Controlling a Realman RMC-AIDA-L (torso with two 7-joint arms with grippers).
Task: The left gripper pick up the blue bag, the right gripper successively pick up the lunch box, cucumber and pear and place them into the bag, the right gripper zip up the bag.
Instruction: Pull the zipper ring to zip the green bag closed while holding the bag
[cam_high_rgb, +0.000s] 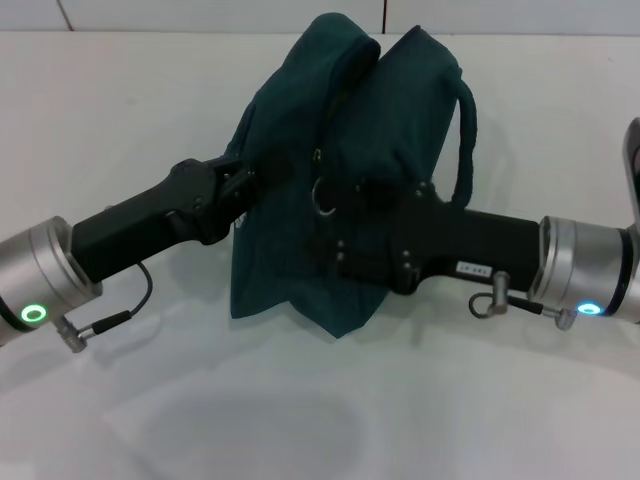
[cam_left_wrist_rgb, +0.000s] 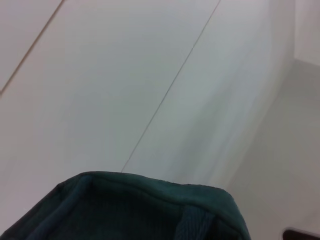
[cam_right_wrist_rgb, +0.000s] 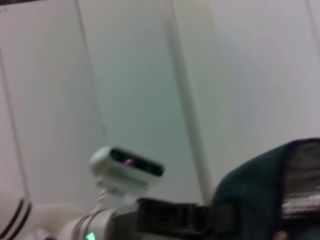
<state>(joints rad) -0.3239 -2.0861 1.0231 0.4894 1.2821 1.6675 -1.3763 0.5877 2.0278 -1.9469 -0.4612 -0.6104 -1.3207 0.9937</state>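
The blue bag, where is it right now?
In the head view, the blue bag hangs mid-picture above the white table, between the left claw at its side and the right claw by its zipper ring.

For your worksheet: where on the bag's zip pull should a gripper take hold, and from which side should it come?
Grip the metal ring hanging at the middle of the blue bag, coming from the robot's right, where the right gripper already sits; the ring hangs free of the cloth.

White table (cam_high_rgb: 120, 120), pale tiled wall (cam_left_wrist_rgb: 150, 75) with thin seams
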